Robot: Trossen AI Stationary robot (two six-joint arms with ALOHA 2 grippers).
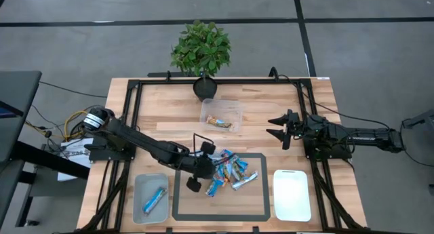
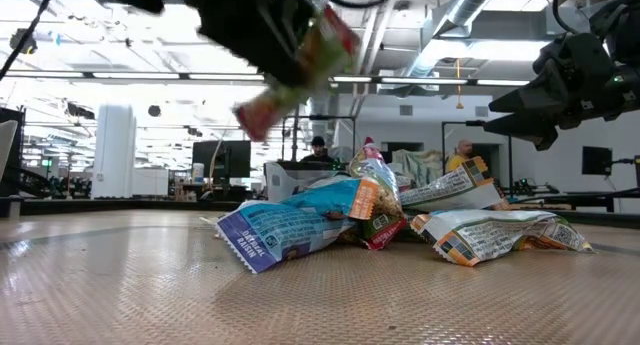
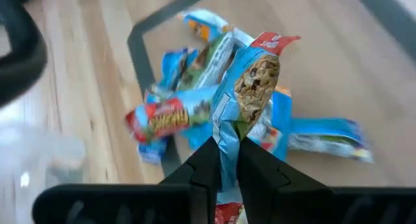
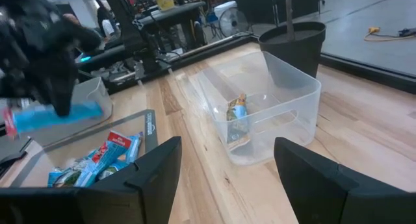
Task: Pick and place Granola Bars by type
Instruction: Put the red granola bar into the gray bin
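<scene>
While R gripper [image 4: 224, 178] waits w/ fingers apart, L gripper [image 3: 224, 162] clamps a granola bar [image 3: 250, 87] (blue wrapper) above pile [image 1: 230, 171].

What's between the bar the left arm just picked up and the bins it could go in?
Nothing visible. The left gripper is shut on a blue-wrapped bar, lifted clear above the pile. Bare table lies between it and the grey bin and the clear bin. The right gripper waits open at the side, off both paths.
</scene>
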